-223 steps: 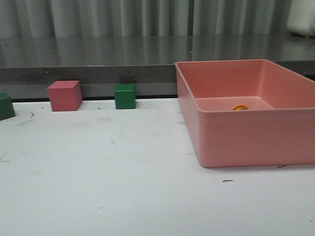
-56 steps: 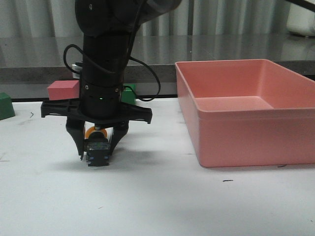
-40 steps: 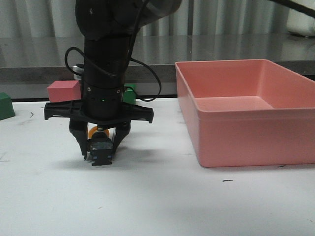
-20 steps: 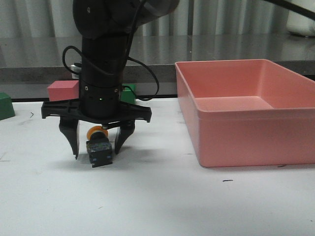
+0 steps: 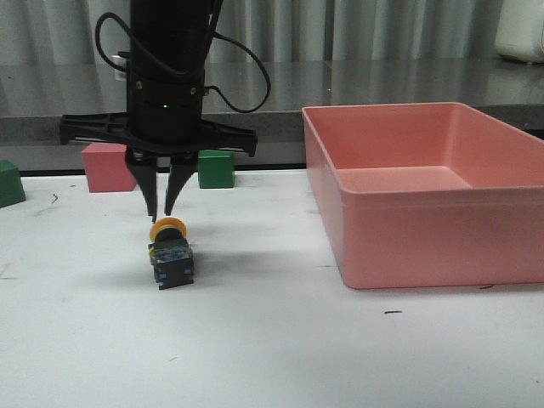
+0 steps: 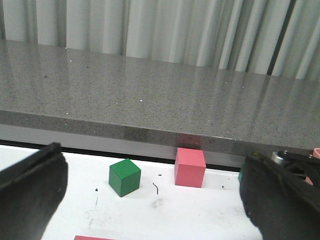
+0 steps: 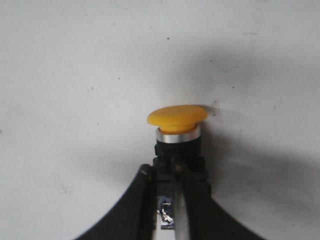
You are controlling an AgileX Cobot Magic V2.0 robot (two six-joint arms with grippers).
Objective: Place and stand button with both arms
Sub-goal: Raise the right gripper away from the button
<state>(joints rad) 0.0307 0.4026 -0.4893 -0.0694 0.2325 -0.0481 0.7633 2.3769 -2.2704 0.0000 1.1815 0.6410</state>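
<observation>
The button [image 5: 170, 253] lies on its side on the white table, left of middle, its yellow cap pointing away from the front camera. In the right wrist view its cap, silver ring and black body [image 7: 177, 131] show in profile on the table. My right gripper [image 5: 161, 211] hangs just above the button with its fingers drawn together and nothing between them; in the right wrist view the gripper [image 7: 165, 172] covers the button's base. My left gripper [image 6: 150, 200] is open and empty, its dark fingers [image 6: 30, 190] at the view's edges. It is out of the front view.
A large pink bin [image 5: 425, 246] stands at the right. A pink cube [image 5: 109, 167] and a green cube [image 5: 216, 167] sit by the back edge, another green cube [image 5: 10, 183] at far left. The left wrist view shows a green cube [image 6: 124, 177] and a pink cube [image 6: 190, 167].
My right gripper opened and let go of the button, rose above it and drew its fingers together. The button has moved from the bin to the table.
</observation>
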